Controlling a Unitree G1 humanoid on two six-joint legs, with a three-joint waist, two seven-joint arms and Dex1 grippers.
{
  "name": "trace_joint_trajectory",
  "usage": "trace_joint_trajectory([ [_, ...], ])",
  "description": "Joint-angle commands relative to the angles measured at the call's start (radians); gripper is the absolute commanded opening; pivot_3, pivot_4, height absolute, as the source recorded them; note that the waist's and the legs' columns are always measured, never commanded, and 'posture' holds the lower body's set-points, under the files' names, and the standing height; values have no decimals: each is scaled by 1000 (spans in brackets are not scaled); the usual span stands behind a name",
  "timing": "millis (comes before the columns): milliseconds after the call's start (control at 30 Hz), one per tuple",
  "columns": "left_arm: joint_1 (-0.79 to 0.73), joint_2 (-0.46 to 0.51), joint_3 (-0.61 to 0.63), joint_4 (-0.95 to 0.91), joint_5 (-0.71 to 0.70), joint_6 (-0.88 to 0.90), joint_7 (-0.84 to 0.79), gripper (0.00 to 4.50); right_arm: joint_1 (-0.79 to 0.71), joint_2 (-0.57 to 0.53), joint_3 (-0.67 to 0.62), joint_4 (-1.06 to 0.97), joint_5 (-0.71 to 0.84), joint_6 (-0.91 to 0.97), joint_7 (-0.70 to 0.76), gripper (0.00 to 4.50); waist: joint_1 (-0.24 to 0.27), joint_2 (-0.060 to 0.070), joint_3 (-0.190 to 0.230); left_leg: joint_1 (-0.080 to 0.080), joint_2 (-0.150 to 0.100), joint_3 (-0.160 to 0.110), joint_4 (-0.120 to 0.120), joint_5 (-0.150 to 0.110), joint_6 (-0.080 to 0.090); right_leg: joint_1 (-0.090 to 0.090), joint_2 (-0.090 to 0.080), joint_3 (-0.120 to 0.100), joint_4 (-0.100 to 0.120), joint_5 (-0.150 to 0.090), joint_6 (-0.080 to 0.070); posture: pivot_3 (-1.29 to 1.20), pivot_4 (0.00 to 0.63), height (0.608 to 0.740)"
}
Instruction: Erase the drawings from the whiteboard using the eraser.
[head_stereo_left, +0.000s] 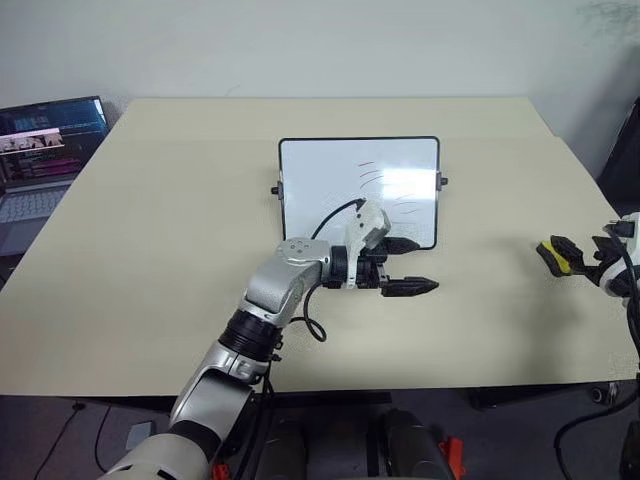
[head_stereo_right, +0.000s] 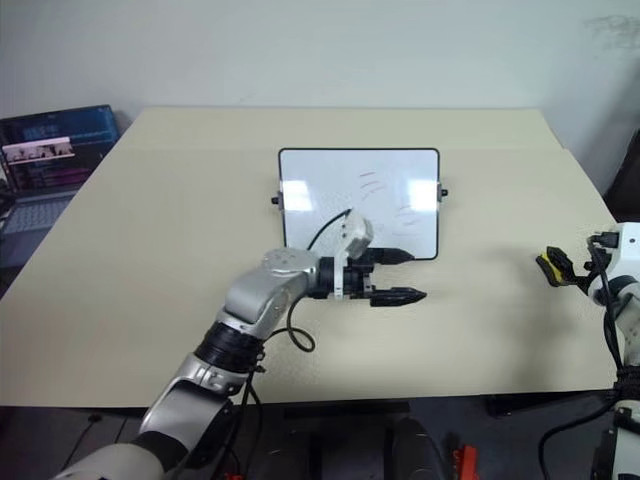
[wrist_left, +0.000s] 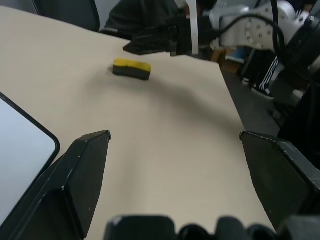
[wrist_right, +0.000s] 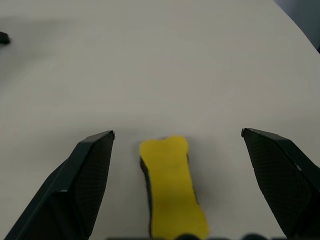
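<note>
**Eraser on the table below spread fingers, board not yet wiped**

Nearest to me, the left gripper (head_stereo_left: 412, 265) hangs just over the table (head_stereo_left: 150, 280) at the near edge of the whiteboard (head_stereo_left: 310, 175), pointing toward the robot's right. Its two black fingers are spread wide with nothing between them, and one fingertip overlaps the board's near right corner, hiding a bit of the frame.

Off to the right, near the table's edge, the right gripper (wrist_right: 177, 137) also stands wide open. The eraser (wrist_right: 172, 187) lies flat on the table below its fingers, yellow top up, touching neither finger.

Further back, the whiteboard stands mid-table, well apart from the eraser. The drawings (head_stereo_left: 372, 178), a few thin dark strokes, sit on its right half beside a patch of glare.

At the far left an open laptop (head_stereo_left: 45, 150) glows.
</note>
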Motion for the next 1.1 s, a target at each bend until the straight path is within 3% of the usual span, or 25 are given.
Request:
trace_joint_trajectory([
  [33,-14,-4,9,-21,1,-23,-1,4500,-40,-24,9,50,-11,-50,37,4459,-1,0,0,0,0,0,0,0,0,0,0,0,0,0,0,0,150,740],
  [367,11,19,15,-51,2,-14,24,4500,-63,-18,35,130,-23,-94,63,4459,-1,0,0,0,0,0,0,0,0,0,0,0,0,0,0,0,150,740],
  [500,16,26,17,-57,-1,-12,29,4500,-77,-19,44,155,-31,-106,68,3547,-1,0,0,0,0,0,0,0,0,0,0,0,0,0,1,0,150,740],
  [833,25,38,19,-67,-3,-8,33,4500,-83,-89,66,67,-30,21,172,3547,1,0,0,0,0,0,0,0,0,0,0,0,0,0,1,0,150,740],
  [1100,33,22,11,-57,-2,-18,37,4500,-213,-198,147,153,-58,246,229,3547,-1,0,0,0,0,0,1,0,0,0,0,1,0,0,1,0,150,740],
])
